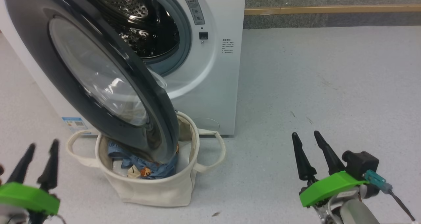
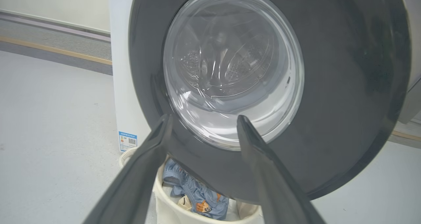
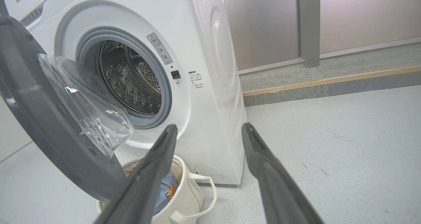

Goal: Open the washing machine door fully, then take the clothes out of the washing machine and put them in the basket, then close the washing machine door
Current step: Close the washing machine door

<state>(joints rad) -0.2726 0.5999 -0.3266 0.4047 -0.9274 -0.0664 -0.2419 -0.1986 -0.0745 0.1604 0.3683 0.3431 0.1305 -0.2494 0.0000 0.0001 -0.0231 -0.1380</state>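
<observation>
Both pairs of jaws were held apart with nothing between them. The left gripper was seen at the lower left of the head view, and the right gripper at the lower right, over bare floor. Neither was seen to touch anything.

In the left wrist view, the left fingers were aimed straight at the outer face of the washing machine door, at the lower edge of its glass window. In the head view a gap was left between gripper and door. The door was found swung out from its hinge on the robot's left side. It stood roughly edge-on to the opening, and its free edge was lowered over the basket. Whether that edge touched the basket rim could not be told.

The clothes were seen bunched inside the basket, just in front of the washing machine. No fabric was made out in the visible part of the drum.

Only the closing was judged to be left. The left arm was judged the nearer and better placed. The door's outer face lay ahead of its jaws, so a push forward and to the right would be called for. The right gripper stood well apart from the door, on the wrong side for pushing.
</observation>
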